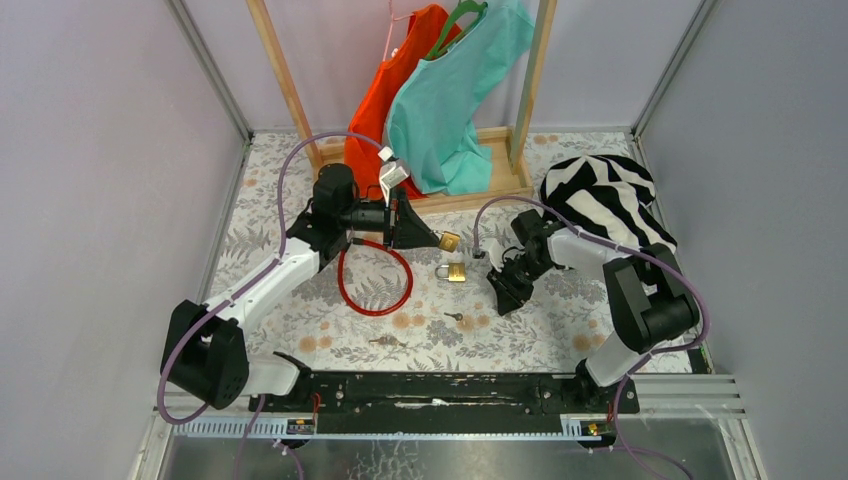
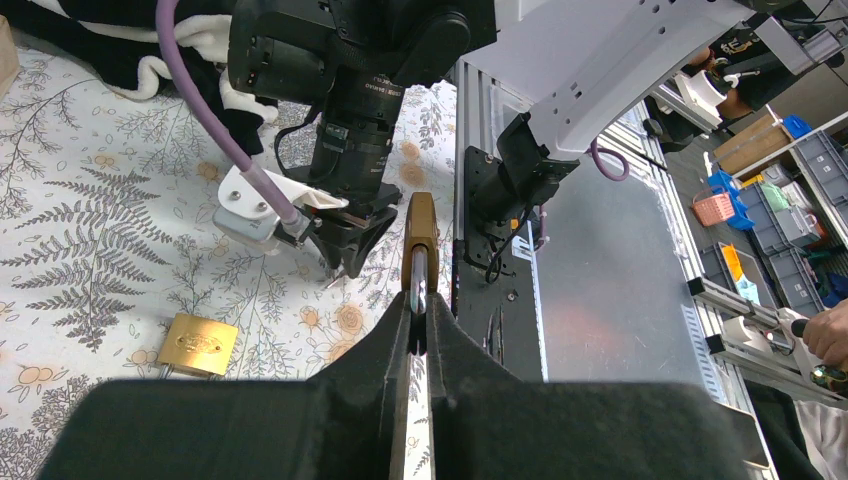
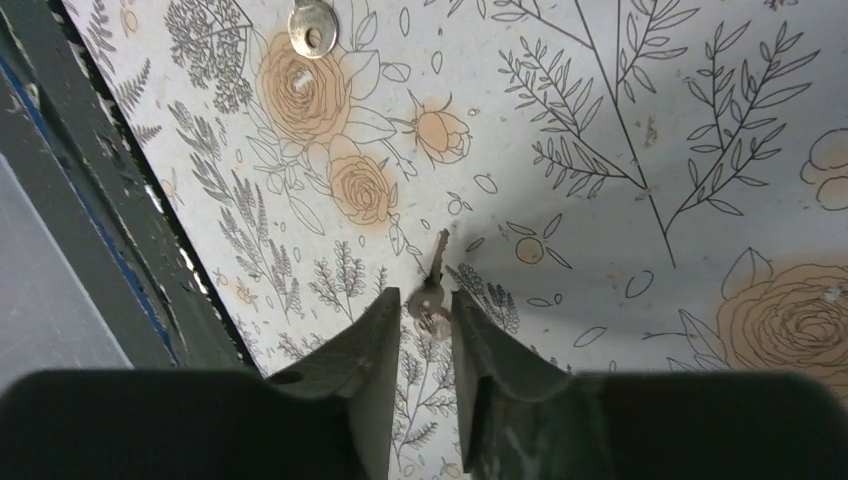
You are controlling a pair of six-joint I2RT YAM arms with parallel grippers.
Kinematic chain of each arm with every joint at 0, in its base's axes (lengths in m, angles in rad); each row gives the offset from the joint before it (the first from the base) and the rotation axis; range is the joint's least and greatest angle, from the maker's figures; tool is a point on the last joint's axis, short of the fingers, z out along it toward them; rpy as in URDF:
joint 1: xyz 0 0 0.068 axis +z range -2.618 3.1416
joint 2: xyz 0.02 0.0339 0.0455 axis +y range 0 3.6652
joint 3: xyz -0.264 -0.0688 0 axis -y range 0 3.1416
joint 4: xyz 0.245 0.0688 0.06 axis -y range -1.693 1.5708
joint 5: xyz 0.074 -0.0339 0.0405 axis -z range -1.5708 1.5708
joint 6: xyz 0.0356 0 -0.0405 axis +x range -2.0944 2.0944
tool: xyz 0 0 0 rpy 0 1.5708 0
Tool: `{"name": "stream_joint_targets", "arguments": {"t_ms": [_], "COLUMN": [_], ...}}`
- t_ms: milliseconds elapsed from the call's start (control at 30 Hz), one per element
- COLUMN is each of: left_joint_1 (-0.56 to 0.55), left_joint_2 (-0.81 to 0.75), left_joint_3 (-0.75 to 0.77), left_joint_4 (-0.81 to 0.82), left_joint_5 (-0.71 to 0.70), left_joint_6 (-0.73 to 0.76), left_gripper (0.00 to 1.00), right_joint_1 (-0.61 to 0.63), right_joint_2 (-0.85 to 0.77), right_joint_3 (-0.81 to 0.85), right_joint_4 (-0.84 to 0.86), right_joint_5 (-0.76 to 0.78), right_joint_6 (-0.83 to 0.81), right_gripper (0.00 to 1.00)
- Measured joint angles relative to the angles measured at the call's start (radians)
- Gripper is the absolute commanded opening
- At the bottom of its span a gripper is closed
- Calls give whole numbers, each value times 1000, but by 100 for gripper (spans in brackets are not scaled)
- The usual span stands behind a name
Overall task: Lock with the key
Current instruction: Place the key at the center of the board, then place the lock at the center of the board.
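My left gripper (image 1: 436,239) (image 2: 421,312) is shut on the steel shackle of a brass padlock (image 1: 449,241) (image 2: 420,222) and holds it above the table, body pointing toward the right arm. My right gripper (image 1: 499,301) (image 3: 427,302) is opening around the head of a small silver key (image 3: 436,272), blade pointing forward, on the floral cloth. It lies in front of and below the held padlock in the left wrist view (image 2: 343,238), apart from it. A second brass padlock (image 1: 455,272) (image 2: 200,344) lies on the table between the grippers.
A loose key (image 1: 453,317) (image 3: 313,27) and another (image 1: 386,342) lie on the cloth. A red cable loop (image 1: 375,285) lies left of centre. A striped cloth (image 1: 600,195) sits back right, a wooden rack with garments (image 1: 440,90) behind. A black rail (image 1: 450,388) runs along the front.
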Motion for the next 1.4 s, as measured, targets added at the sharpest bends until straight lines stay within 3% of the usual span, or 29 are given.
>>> {"name": "stream_joint_targets", "arguments": {"t_ms": [67,167,333,533,800,1100,1400], "left_joint_1": [0,0,0,0,0,-1,-2], "left_joint_2": [0,0,0,0,-2,-2,-4], "left_joint_3": [0,0,0,0,-3,-5,-10], "left_joint_4": [0,-2,-18,-36,-49,-52,-53], "left_joint_5": [-1,-4,-8,-15,-24,-25,-26], "left_joint_6": [0,4,19,31,53,69,72], "left_gripper": [2,2,2,2,2,2,2], "right_joint_1": [0,0,0,-2,12,106,157], "right_joint_2": [4,-12,-116,-189,-185,-127,-79], "right_joint_3": [3,24,100,312,529,595,621], "right_joint_4": [-11,-22,-66,-158,-227,-223,-205], "right_joint_5": [11,21,7,-130,-282,-324,-325], "right_joint_6": [0,1,-2,-2,41,108,154], "right_gripper": [63,76,84,87,83,72,52]}}
